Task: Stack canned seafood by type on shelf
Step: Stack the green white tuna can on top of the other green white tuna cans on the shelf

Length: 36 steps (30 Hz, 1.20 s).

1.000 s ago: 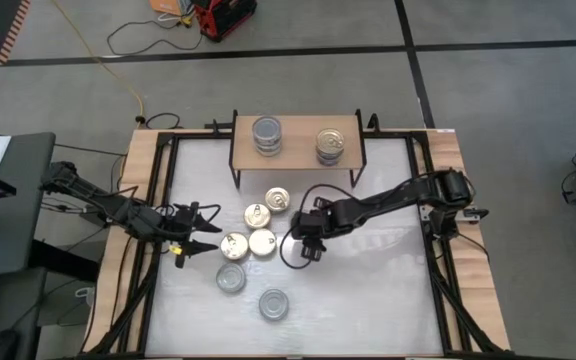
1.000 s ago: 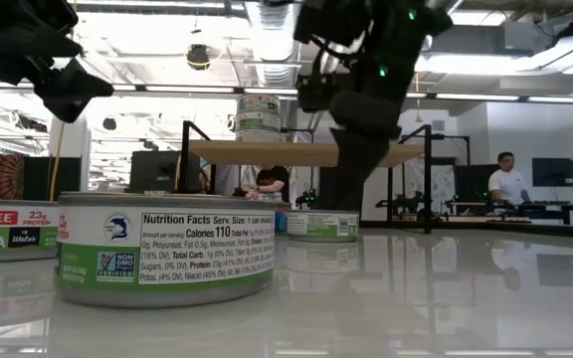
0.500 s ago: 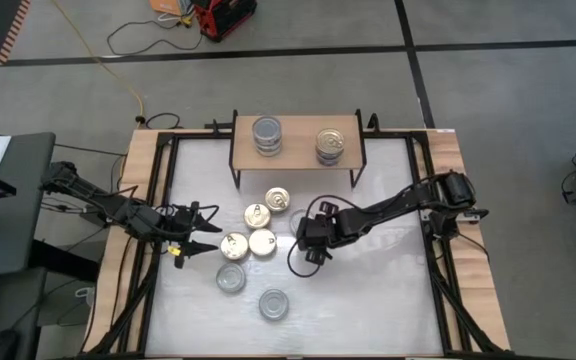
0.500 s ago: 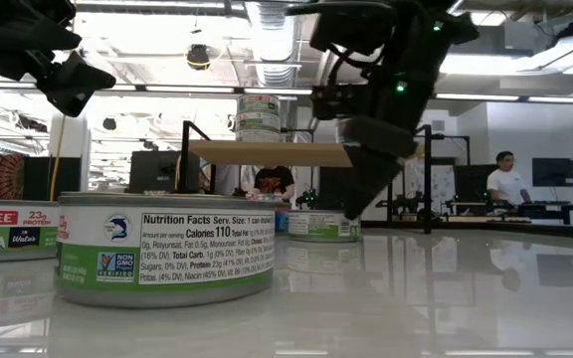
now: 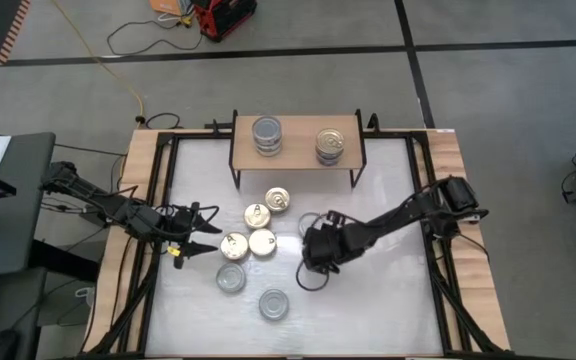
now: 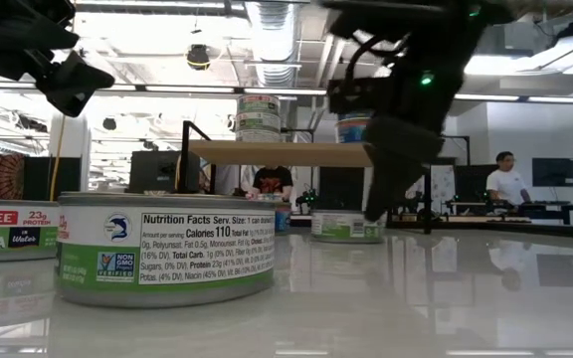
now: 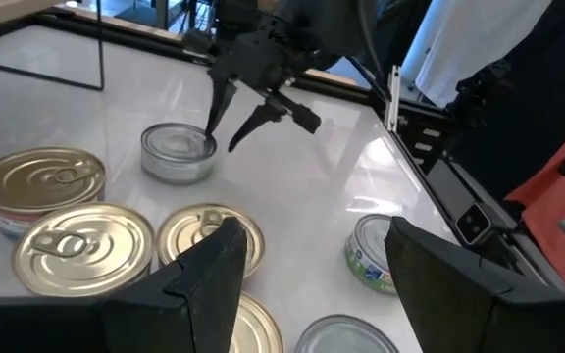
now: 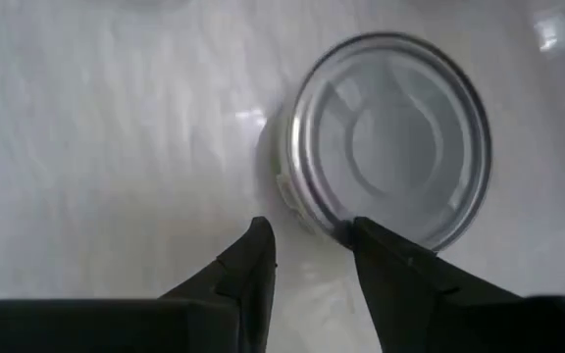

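The right claw [image 5: 308,268], fingers apart and apparently empty, hangs mid-worktop just beside a silver-lidded round tin [image 8: 390,152] to straddle it for the low wooden shelf [image 5: 298,160] at the far edge.

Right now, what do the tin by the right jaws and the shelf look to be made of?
Silver-lid tin: metal, with a dull grey sheen and pressed concentric rings on the lid. Shelf: light wood-look board, matte, possibly laminate, on thin black legs that look like metal.
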{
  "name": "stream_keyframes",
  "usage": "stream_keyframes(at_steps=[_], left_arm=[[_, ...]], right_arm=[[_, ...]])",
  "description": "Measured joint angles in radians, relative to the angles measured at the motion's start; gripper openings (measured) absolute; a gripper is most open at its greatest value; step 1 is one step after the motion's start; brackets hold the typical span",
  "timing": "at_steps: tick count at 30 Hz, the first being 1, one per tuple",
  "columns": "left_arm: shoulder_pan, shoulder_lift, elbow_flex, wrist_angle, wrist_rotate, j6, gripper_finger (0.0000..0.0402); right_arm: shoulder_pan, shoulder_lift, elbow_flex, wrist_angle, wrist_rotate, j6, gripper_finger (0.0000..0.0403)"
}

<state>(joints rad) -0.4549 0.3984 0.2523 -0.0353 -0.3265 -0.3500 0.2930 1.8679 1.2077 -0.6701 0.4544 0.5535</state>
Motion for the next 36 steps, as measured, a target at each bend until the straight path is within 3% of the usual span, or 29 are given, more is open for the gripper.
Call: stream_keyframes(at_steps=[14, 19, 24, 32, 36], left_arm=[[0.000, 0.000, 0.000, 0.050, 0.003, 0.045, 0.0233], [0.000, 0.000, 0.000, 0.056, -0.012, 0.058, 0.0233], [0.000, 0.000, 0.000, 0.054, -0.022, 0.059, 0.0233], [0.000, 0.001, 0.000, 0.048, 0.000, 0.085, 0.0233], [0.000, 0.001, 0.000, 0.048, 0.000, 0.105, 0.0233]], right_arm=[[0.122, -0.007, -0.095, 0.036, 0.079, 0.232, 0.0165], [0.102, -0.011, -0.088, 0.036, 0.121, 0.241, 0.0165], [0.053, -0.033, -0.088, 0.024, 0.150, 0.381, 0.0165], [-0.002, -0.159, -0.095, -0.077, 0.103, 0.493, 0.0157], [-0.056, -0.188, -0.172, 0.061, 0.019, 0.478, 0.0143]])
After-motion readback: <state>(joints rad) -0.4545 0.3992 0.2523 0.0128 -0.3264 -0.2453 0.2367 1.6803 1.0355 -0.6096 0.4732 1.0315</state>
